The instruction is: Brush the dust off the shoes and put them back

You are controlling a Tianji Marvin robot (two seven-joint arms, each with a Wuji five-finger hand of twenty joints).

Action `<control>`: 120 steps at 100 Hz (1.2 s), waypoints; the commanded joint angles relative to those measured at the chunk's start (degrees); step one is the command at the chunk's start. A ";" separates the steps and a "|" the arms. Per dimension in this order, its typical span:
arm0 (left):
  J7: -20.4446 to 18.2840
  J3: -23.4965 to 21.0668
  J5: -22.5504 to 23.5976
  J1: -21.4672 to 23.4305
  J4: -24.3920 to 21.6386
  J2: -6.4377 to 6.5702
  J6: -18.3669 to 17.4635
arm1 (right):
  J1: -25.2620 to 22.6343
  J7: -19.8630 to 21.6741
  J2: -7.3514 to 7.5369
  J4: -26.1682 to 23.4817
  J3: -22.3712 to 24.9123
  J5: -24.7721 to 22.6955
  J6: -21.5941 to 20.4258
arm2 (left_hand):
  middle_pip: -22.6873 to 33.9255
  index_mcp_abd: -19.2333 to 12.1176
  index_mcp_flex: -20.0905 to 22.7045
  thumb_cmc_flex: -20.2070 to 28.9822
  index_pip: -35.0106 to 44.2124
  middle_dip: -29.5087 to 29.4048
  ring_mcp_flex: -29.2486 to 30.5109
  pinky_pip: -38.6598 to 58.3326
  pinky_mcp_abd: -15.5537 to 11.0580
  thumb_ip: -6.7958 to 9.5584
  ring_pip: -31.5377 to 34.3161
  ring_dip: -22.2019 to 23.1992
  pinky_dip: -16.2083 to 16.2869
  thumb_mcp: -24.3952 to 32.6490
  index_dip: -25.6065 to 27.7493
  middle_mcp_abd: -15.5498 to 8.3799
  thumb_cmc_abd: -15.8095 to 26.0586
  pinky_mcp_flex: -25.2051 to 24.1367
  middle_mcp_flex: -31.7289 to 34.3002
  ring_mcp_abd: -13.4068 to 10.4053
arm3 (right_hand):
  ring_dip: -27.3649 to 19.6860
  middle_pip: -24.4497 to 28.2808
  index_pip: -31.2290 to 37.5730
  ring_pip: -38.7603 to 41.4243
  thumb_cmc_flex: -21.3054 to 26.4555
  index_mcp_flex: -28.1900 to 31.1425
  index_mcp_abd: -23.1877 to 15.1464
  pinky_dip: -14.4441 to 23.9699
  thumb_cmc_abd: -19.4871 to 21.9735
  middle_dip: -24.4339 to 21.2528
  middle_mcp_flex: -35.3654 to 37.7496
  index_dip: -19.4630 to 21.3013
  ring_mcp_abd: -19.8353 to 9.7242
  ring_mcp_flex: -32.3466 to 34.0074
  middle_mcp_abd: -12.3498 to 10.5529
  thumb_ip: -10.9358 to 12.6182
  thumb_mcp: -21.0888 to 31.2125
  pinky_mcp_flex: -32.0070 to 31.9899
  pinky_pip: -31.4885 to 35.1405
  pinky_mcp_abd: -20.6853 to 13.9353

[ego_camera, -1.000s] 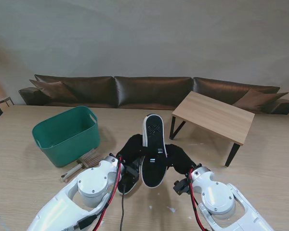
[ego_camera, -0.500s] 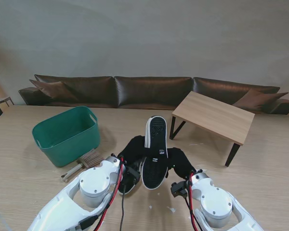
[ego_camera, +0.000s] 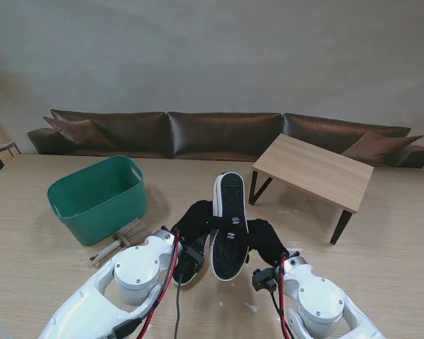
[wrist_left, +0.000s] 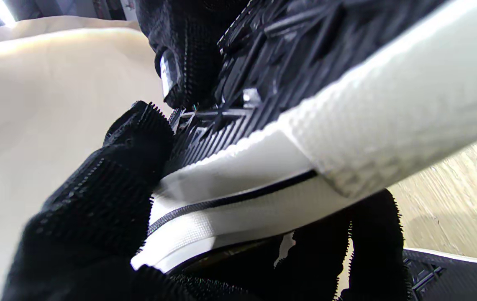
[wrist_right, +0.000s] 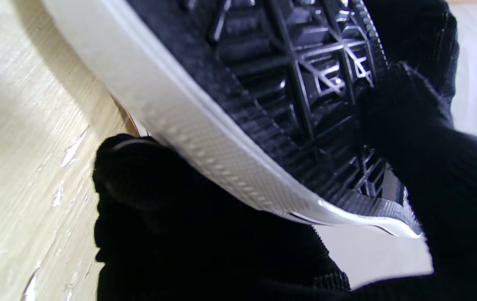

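Both black-gloved hands are holding 1 sneaker [ego_camera: 227, 226] sole-up at table centre, heel tipped toward 12 o'clock. The left hand [ego_camera: 195, 224] is clamping the sneaker's left edge; the left wrist view is showing gloved fingers [wrist_left: 108, 196] pressing on the white rubber sidewall and black tread. The right hand [ego_camera: 266, 239] is gripping the right edge, with its fingers [wrist_right: 414, 125] lying across the tread in the right wrist view. Neither hand is free.

A 2nd sneaker [ego_camera: 187, 267] is lying on the table just at 7 o'clock of the held one, mostly hidden by the left wrist. The brush [ego_camera: 121, 239] is lying untouched at 9 o'clock, just beside the green basket [ego_camera: 99, 196] at 10 o'clock. A small wooden side table [ego_camera: 314, 169] is standing at 2 o'clock.

Judged step: presenting or inspecting the sole, brushing not yet started. The next move is probably calling for 1 hand to be taking the full weight so the other can be letting go and reaching for the brush; slip risk during that handover.
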 commanded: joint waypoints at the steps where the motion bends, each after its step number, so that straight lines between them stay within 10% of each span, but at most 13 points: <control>1: -0.69 -0.51 0.43 0.15 -0.41 0.09 0.41 | -0.47 1.29 -0.50 -1.22 -0.20 0.56 -0.31 | -19.36 -7.19 1.08 -0.22 -0.91 -13.27 -2.56 -1.45 -1.85 4.64 -1.63 -1.30 -0.74 3.74 -0.89 4.25 6.78 -1.20 -10.45 2.04 | -0.14 -0.09 12.91 0.44 8.69 6.76 -10.71 0.28 3.68 1.61 4.29 5.72 -2.84 2.96 -4.39 4.66 12.44 4.41 2.52 1.01; 120: -0.87 -3.32 7.03 0.11 -1.89 1.20 0.16 | -1.50 3.48 -0.18 -1.57 1.51 2.72 2.00 | -19.85 -9.05 -2.12 0.34 -3.65 -17.86 -3.64 -5.05 -1.40 5.15 -4.61 -3.39 -1.10 -0.04 -6.89 5.18 10.68 -2.10 -13.10 3.07 | 1.15 1.06 12.25 3.69 9.01 6.35 -8.72 3.06 5.50 3.18 3.75 7.50 -2.03 3.04 -3.09 4.56 11.65 4.26 3.41 3.05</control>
